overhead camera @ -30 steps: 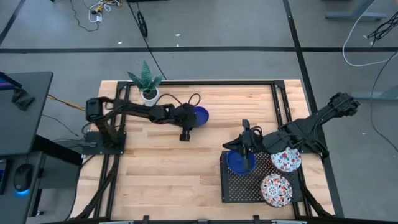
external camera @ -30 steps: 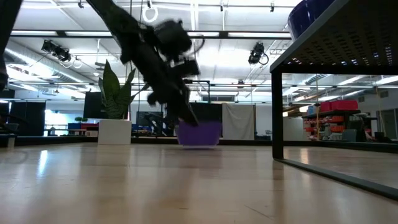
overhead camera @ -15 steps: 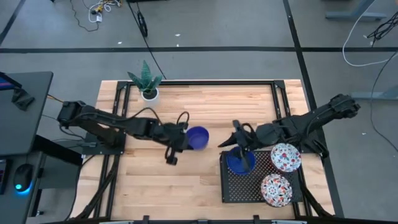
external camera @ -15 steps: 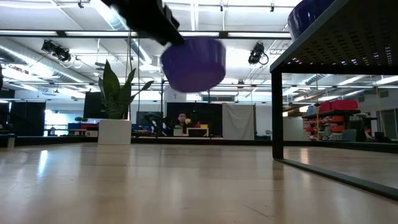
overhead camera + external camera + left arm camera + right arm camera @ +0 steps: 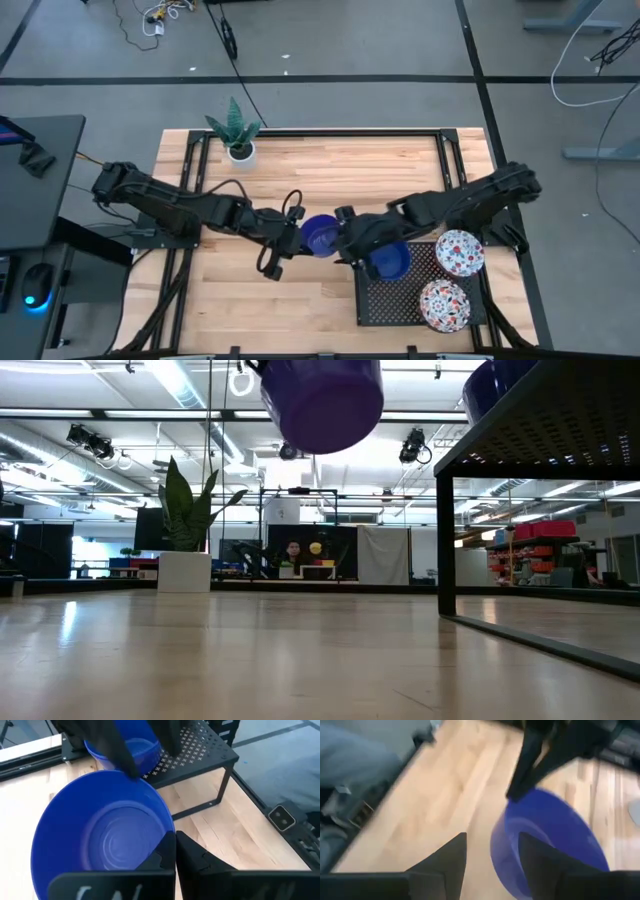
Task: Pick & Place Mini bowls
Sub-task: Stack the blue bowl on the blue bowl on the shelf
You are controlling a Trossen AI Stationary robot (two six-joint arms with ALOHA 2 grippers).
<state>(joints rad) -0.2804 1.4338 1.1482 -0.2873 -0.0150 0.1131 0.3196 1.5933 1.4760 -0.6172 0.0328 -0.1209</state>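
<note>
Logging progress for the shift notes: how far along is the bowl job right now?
Done: one blue bowl and two floral bowls sit on the black rack. In hand: the left gripper holds another blue bowl above the table, facing the open right gripper. Left: getting it onto the rack.

Plant pot [image 5: 239,151] near the table [image 5: 300,290]'s far left corner. Rack [image 5: 400,297] at the near right edge, carrying three bowls: one [image 5: 390,262] on its left part, two [image 5: 459,253] [image 5: 444,304] along its right. Fourth bowl [image 5: 318,236] mid-table, apparently raised off the surface, just left of the rack.
</note>
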